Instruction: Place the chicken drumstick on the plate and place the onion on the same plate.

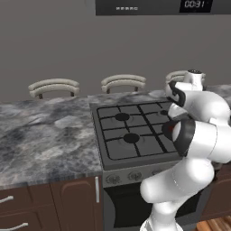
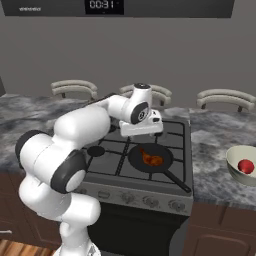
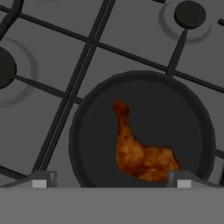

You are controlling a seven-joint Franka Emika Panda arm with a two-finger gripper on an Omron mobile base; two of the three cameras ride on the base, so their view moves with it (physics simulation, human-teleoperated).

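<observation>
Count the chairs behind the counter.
3. In the right base view: one at left, one in the middle partly hidden by the arm, one at right. More may sit outside the frame.

The deep cream-white bowl holding the small glossy red onion is cut off by the right edge of the right base view — its far side is unseen. In the left base view the white arm covers the stove's right burners, and the clock digits overhead read 00:31

Drumstick in pan on stove
</observation>
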